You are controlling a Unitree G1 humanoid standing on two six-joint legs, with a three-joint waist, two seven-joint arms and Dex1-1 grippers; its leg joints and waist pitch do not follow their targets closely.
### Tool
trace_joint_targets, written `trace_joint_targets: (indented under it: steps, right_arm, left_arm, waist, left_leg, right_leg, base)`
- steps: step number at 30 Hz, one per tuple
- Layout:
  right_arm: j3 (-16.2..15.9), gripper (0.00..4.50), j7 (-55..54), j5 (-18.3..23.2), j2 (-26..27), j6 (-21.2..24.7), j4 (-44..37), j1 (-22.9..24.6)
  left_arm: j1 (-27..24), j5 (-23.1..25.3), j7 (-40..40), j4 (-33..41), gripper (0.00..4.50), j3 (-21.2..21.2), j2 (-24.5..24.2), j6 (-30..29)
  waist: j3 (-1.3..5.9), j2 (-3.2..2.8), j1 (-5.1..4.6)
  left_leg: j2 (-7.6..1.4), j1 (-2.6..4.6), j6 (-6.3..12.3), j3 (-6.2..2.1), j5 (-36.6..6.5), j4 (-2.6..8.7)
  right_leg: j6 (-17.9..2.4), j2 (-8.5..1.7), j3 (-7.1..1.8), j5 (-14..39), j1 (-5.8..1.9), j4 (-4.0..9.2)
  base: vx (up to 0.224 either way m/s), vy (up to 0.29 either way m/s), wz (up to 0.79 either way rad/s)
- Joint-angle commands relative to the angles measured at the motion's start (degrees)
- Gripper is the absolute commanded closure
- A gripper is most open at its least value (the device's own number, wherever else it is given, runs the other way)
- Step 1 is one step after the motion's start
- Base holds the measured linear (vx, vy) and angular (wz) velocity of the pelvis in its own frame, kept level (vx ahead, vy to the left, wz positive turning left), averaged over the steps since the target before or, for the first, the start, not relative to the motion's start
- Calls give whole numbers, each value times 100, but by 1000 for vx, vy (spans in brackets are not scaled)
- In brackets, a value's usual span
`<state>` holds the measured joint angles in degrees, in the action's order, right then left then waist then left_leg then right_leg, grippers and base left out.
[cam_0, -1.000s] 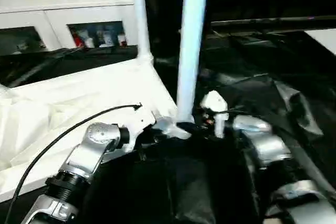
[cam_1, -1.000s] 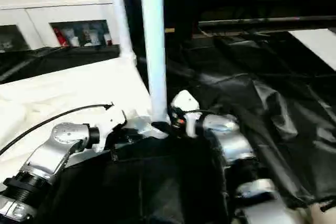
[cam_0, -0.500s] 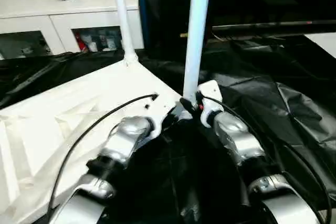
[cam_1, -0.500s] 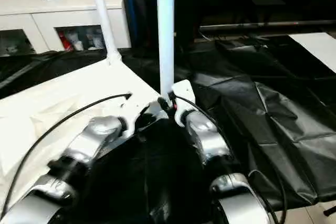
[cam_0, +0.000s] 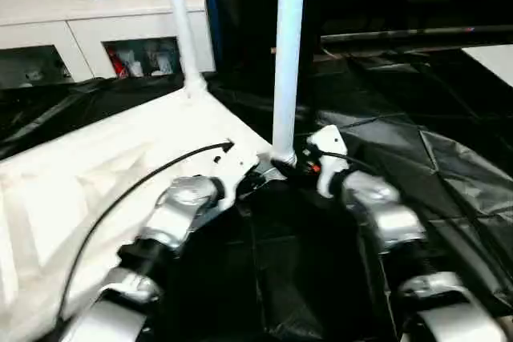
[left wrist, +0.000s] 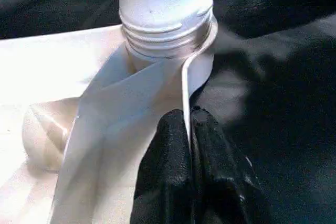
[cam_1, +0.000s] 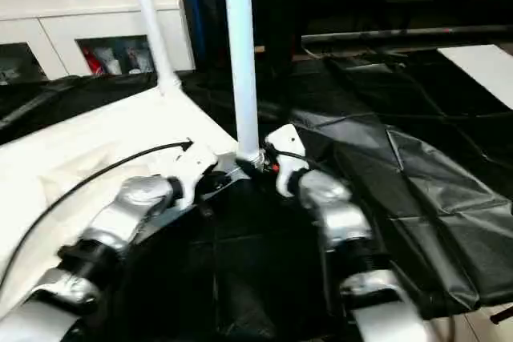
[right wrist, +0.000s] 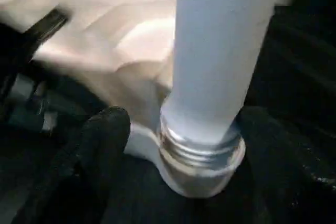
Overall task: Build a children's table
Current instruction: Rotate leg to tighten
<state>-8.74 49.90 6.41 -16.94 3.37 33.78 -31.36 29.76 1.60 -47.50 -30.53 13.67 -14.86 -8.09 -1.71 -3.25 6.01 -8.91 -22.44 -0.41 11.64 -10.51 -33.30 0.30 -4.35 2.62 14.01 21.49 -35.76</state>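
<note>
The white tabletop point(cam_0: 104, 166) lies upside down on black plastic sheeting point(cam_1: 449, 198), so that its corner sockets face up and the legs can be screwed in from above. One leg point(cam_0: 181, 26) already stands in the far corner. A second leg point(cam_1: 240, 54) stands upright in the near corner socket point(left wrist: 173, 51), just in front of the robot.

In the left wrist view, the left gripper point(left wrist: 190, 145) has its jaws closed narrow on the thin edge of the tabletop, right beside this socket. I think it holds the tabletop steady so that it does not slide while the leg turns.

In the right wrist view, the right gripper point(right wrist: 173, 161) has its jaws wide, one finger on each side of the leg's base, not clearly pressing it. The thread rings are visible above the socket rim, so the leg seems not fully screwed in. Behind, a white cabinet point(cam_0: 104, 30) stands well apart.
</note>
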Motion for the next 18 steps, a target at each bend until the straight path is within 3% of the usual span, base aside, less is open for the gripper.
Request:
trace_joint_targets:
  steps: [1,4,7,12,15,18]
  right_arm:
    - [-103,81,564,12,-162,1,-244,30]
    - [-155,81,881,29,-339,-42,-343,67]
    - [-261,81,1042,17,-447,-50,-388,83]
    - [-332,97,1406,56,-510,-35,-381,89]
    - [-303,116,1522,125,-433,23,-335,59]
    - [-317,141,1565,154,-409,40,-319,55]
  left_arm:
    - [-236,-346,-832,219,450,172,-132,253]
    - [-395,-505,-1366,497,450,262,-354,227]
    - [-479,-580,-1569,642,450,267,-439,190]
    - [-515,-591,-1618,709,450,214,-501,183]
    - [-537,-616,-1659,752,450,190,-492,128]
    - [-542,-610,-1657,759,450,189,-484,116]
  waist:
    - [293,169,42]
    - [334,153,76]
    - [325,137,72]
    - [269,171,70]
    - [271,181,68]
    - [286,190,74]
  left_leg:
    - [-482,78,692,-230,-421,296]
    - [-488,55,910,-218,-132,218]
    - [-500,70,918,-224,-274,226]
    - [-510,83,670,-213,-732,279]
    - [-500,80,605,-212,-705,279]
    - [-491,77,663,-211,-550,257]
  right_leg:
    - [-1271,-510,-247,-18,-160,394]
    - [-1430,-463,-227,-839,-118,271]
    - [-1516,-478,-212,-722,-104,275]
    - [-1490,-502,-238,16,-105,351]
    - [-1474,-508,-245,27,-119,348]
    - [-1487,-505,-241,-196,-128,320]
  base:
    - [0,0,0]
    - [0,0,0]
    - [0,0,0]
    - [0,0,0]
    - [0,0,0]
    - [0,0,0]
